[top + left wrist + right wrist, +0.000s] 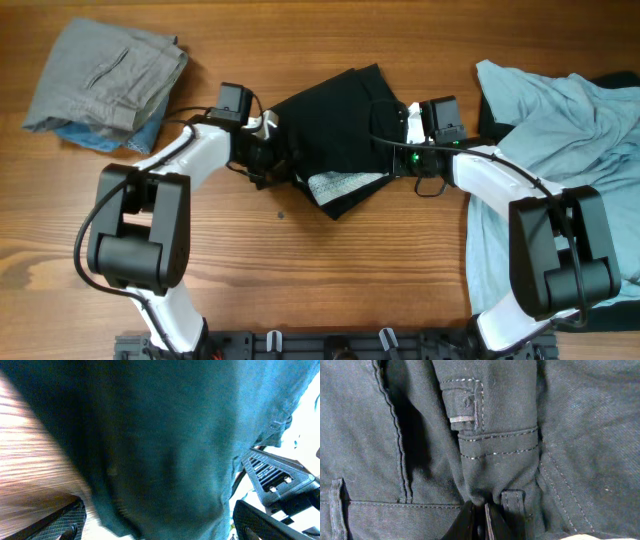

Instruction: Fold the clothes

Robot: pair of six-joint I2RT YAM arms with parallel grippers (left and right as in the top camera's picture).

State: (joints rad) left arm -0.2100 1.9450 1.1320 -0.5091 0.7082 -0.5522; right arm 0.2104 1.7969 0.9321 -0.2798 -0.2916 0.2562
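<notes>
Black trousers (335, 120) lie partly folded in the middle of the table, with a pale inner lining showing at the front edge. My left gripper (262, 150) is at their left edge; in the left wrist view its jaws (160, 527) are wide open with dark fabric (165, 450) hanging between them. My right gripper (393, 145) is at the trousers' right side. In the right wrist view its jaws (479, 520) are shut on a bunched fold of the waistband (495, 420) beside a belt loop.
Folded grey trousers (105, 75) lie at the back left on a blue garment (100, 135). A crumpled light blue shirt (560, 130) covers the right side, with a dark garment (615, 80) under its far edge.
</notes>
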